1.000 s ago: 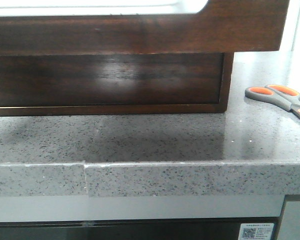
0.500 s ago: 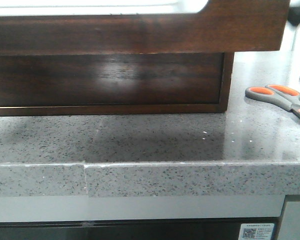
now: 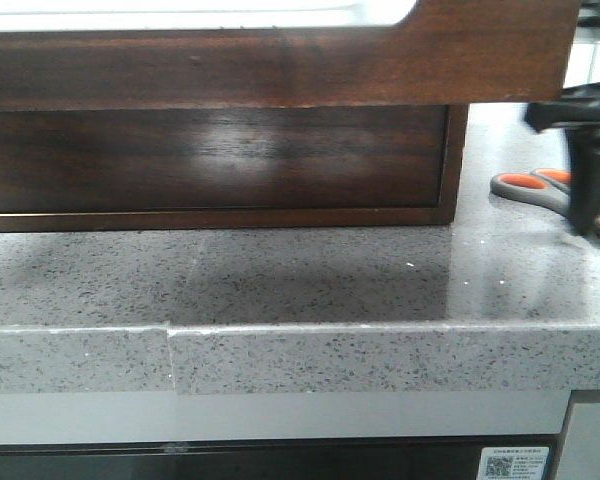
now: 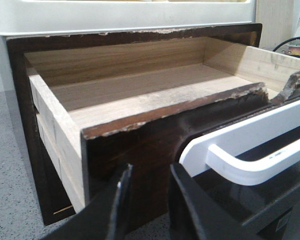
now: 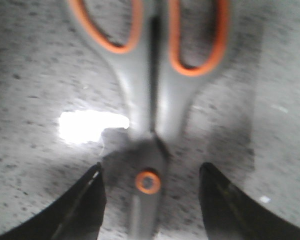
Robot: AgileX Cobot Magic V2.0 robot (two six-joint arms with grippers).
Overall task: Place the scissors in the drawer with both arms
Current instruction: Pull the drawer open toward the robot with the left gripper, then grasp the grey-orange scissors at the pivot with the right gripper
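Observation:
The scissors (image 3: 540,190) lie flat on the grey counter, right of the cabinet, grey handles with orange-lined loops. My right gripper (image 3: 586,215) hangs over them and hides the blade end. In the right wrist view it (image 5: 151,170) is open, one finger on each side of the scissors' orange pivot (image 5: 148,182), not touching them. The drawer (image 4: 140,145) is pulled out, its pale wood inside bare, its dark front cut out at the top. My left gripper (image 4: 151,170) is just in front of that drawer front, fingers a little apart, holding nothing. In the front view the drawer front (image 3: 280,65) runs across the top.
Under the drawer stands a taller dark wood front (image 3: 210,160). A white curved handle (image 4: 250,150) shows beside the drawer front's cutout, and a white slab (image 4: 120,15) tops the cabinet. The speckled counter's front edge (image 3: 300,350) is near the camera.
My right gripper has come into the front view from the right and dropped down over the scissors. The scissors and the drawer have not moved.

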